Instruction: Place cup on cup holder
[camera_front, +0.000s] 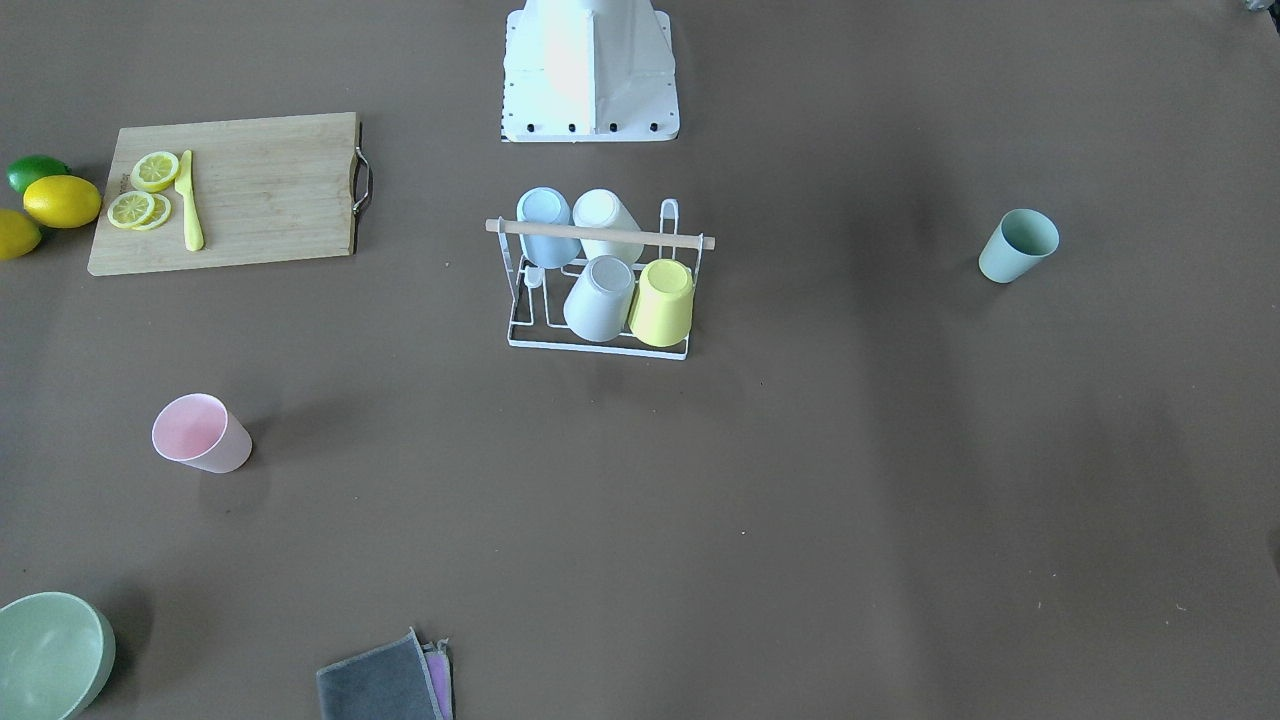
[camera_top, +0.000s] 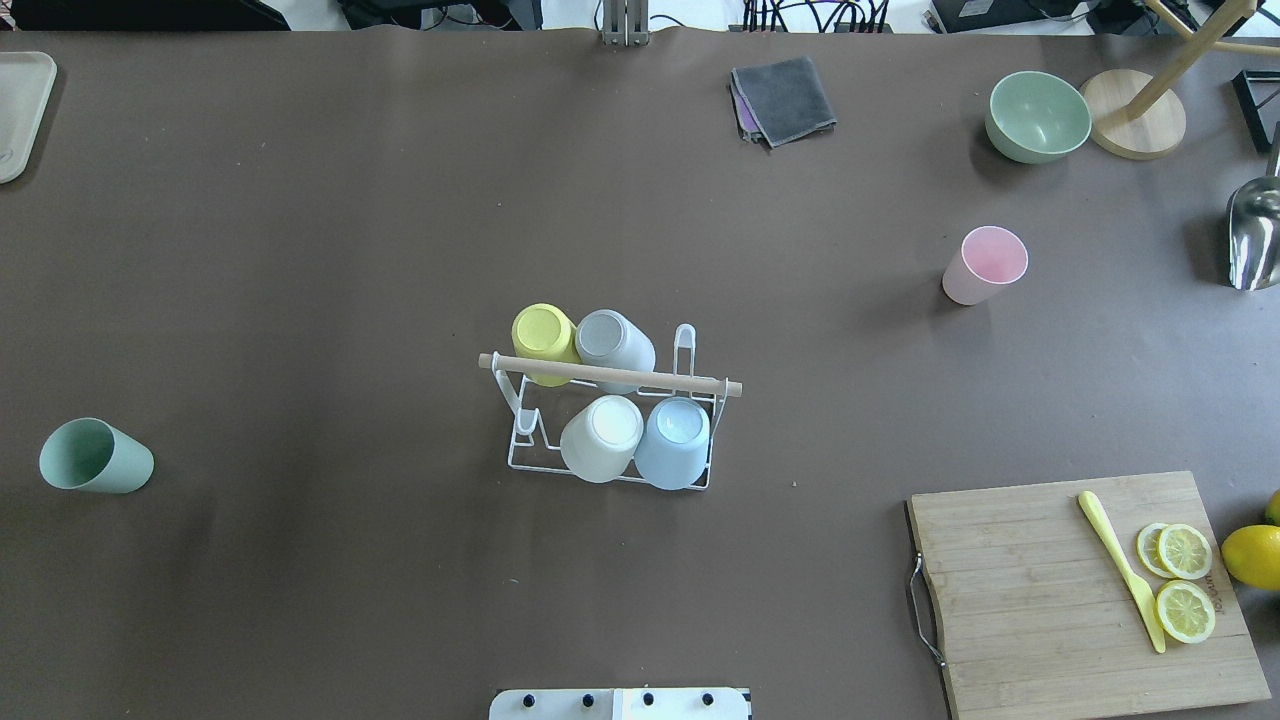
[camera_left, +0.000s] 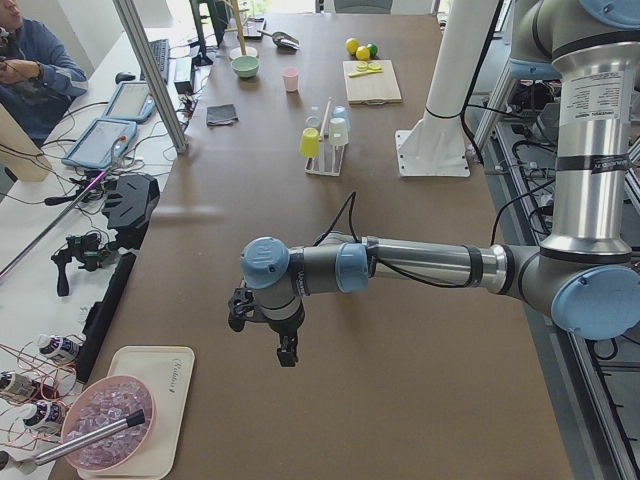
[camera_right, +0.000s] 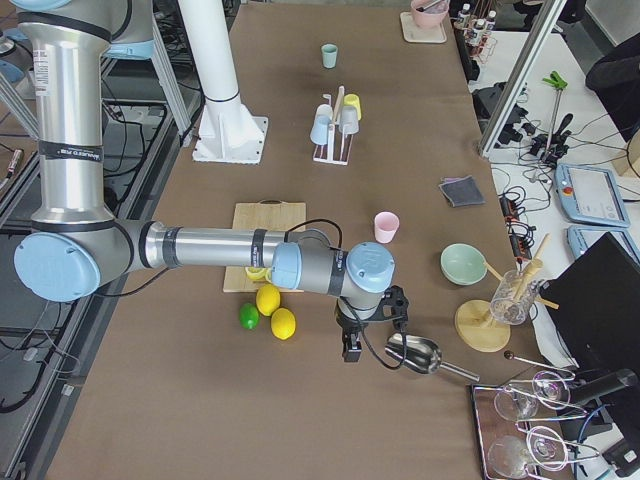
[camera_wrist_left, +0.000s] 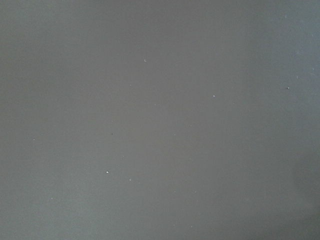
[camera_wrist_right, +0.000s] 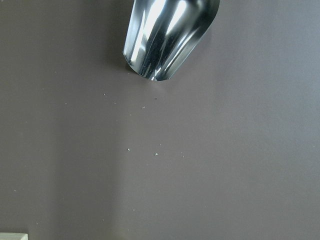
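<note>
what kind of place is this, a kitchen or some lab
Probably a robotics lab staged with kitchen props like the cup holder: a left arm and right arm over a brown table, and an operator tablet beside it.

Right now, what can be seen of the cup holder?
The cup holder is a small white wire rack with upright prongs and a light wooden rod across its top. It stands upright at the middle of the brown table. Upside down on it sit a yellow cup, a grey cup, a white cup and a pale blue cup. One prong at each end is bare. Nothing else touches it.
</note>
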